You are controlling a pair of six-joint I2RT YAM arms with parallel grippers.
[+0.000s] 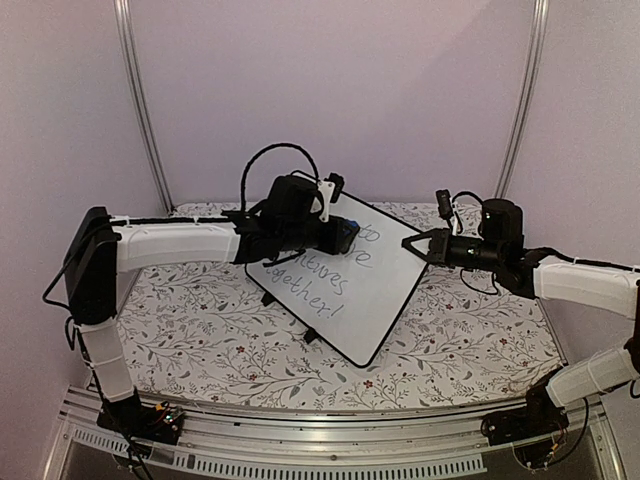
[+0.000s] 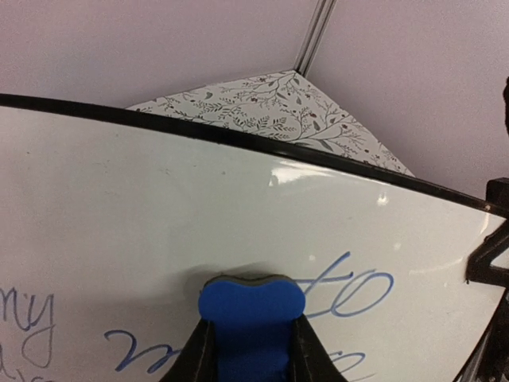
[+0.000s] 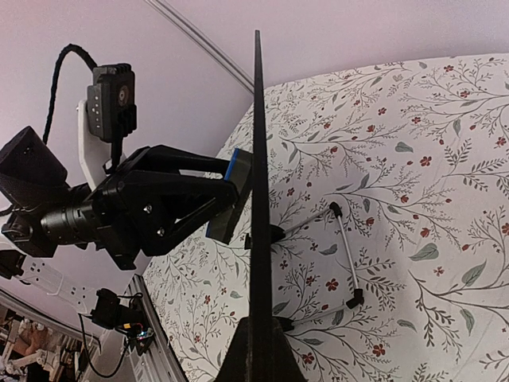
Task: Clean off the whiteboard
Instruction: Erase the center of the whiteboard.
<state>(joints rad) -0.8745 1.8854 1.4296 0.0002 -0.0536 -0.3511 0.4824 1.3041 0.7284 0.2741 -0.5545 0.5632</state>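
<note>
My left end effector pinches the blue eraser against the handwritten whiteboard, while my right end effector is clamped on its edge.

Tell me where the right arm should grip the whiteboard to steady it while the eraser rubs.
Pinch the whiteboard by the thin frame at its right-hand corner, coming in edge-on from the right, one finger on the face and one behind. The right gripper is shut there now. The board stands tilted on a wire stand, and that corner is away from the eraser.
</note>
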